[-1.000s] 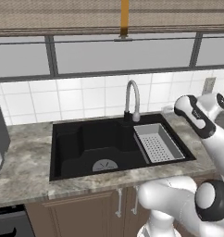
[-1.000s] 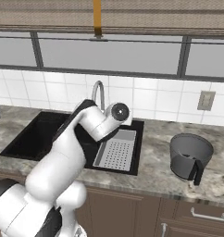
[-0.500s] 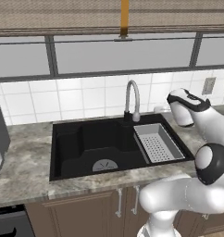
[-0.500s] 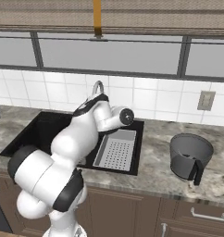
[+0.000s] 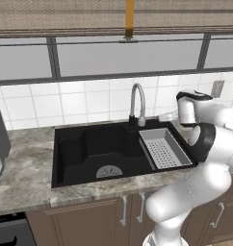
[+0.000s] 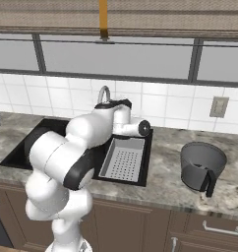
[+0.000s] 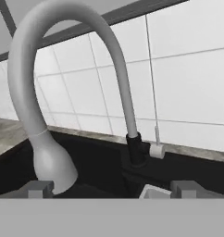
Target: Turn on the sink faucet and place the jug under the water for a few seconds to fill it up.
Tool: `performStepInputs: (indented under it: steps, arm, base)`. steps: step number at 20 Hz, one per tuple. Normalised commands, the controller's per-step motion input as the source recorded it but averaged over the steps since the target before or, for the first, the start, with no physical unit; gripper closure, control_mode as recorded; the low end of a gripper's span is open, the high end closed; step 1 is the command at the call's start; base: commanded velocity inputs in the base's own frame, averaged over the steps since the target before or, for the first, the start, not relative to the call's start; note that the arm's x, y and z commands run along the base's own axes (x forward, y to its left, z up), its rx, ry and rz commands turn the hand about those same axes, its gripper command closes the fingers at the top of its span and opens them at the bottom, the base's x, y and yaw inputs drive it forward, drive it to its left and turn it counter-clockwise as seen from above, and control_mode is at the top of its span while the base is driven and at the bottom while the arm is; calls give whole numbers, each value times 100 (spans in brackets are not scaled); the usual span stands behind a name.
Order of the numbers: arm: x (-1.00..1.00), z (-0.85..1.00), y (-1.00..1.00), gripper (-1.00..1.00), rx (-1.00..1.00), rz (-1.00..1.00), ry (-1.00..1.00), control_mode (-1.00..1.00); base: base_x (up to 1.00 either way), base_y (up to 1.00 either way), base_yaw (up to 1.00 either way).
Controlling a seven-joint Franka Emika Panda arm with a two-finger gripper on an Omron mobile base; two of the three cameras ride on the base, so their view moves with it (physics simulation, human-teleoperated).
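Upright sink faucet point(image 5: 136, 103), spout arching sinkward

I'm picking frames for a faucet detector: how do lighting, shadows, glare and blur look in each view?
Left base view: flat, even light, no glare; the sink faucet is small but sharp against white tiles. Right base view: equally even light, soft shadow beneath the jug. Hand view: the faucet looms large with soft edges, smoothly shaded, no bright highlights; the sink is nearly black.

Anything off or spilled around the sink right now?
Nothing stands out. The jug stands upright on the counter right of the sink; the perforated tray sits squarely in the basin's right end. No water runs from the sink faucet.
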Motion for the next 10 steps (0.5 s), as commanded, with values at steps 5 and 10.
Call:
performStepInputs:
  steps: [5, 10]
  arm:
    - [29, -44, -4, -100, 0, 19, -5, -100]
    - [21, -45, 0, -100, 0, 20, -13, -100]
  base:
    - [0, 0, 0]
    - [0, 0, 0]
